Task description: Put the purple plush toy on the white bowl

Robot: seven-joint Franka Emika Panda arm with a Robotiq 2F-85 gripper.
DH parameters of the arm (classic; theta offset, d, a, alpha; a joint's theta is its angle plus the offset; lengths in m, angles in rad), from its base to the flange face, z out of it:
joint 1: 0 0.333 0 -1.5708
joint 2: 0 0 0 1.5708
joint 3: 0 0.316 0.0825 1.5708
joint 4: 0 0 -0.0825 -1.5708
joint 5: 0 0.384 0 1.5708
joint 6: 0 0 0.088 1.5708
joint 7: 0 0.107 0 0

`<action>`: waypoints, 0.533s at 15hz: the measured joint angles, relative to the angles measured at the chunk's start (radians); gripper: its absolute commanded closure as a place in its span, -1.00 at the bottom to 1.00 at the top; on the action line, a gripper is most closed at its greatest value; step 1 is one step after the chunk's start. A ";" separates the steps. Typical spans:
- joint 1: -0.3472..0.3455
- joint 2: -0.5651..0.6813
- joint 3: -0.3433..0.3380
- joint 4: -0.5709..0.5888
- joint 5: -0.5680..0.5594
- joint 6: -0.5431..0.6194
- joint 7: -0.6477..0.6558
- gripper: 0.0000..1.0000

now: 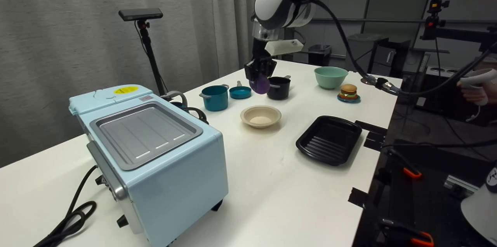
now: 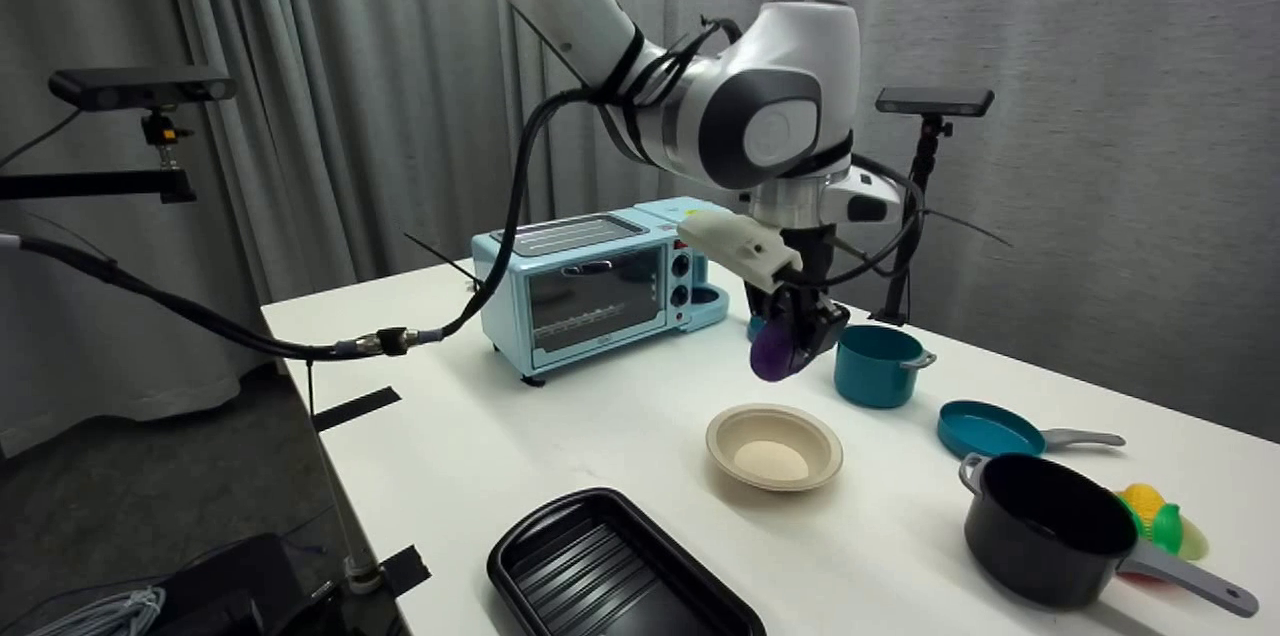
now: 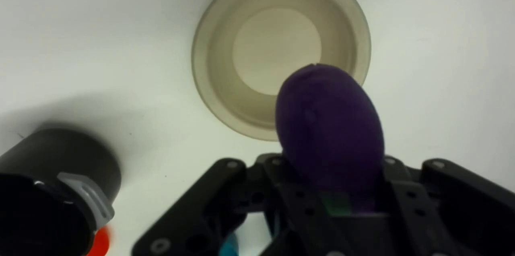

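In an exterior view, oven (image 2: 590, 301) is parked toward far edge of bench (image 2: 600, 426), tray (image 2: 622, 566) by left edge, presumably out of drop path. Farther in, toy (image 2: 773, 351) is held above bowl (image 2: 775, 461), not touching, gripper (image 3: 330, 167) jaws clenched across toy's sides, free end pointed down, likely so it can be lowered and let go. Teal pot (image 2: 875, 371) is placed right of gripper, likewise aside.

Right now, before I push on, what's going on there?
The robot's gripper is clamped on the purple plush toy and holds it up in the air. Lower down, on the table, sits the white bowl; both exterior views show a gap between the two, so the toy isn't placed yet. I can't say whether it is squarely over the bowl. A black pot and a black tray stand nearby.
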 measured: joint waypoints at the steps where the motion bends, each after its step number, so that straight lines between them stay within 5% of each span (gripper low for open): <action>1: 0.000 0.029 0.000 0.009 0.000 0.000 0.001 0.87; 7: 0.002 0.185 -0.004 0.069 -0.005 0.000 0.028 0.87; 8: 0.002 0.204 -0.005 0.077 -0.005 0.000 0.035 -0.02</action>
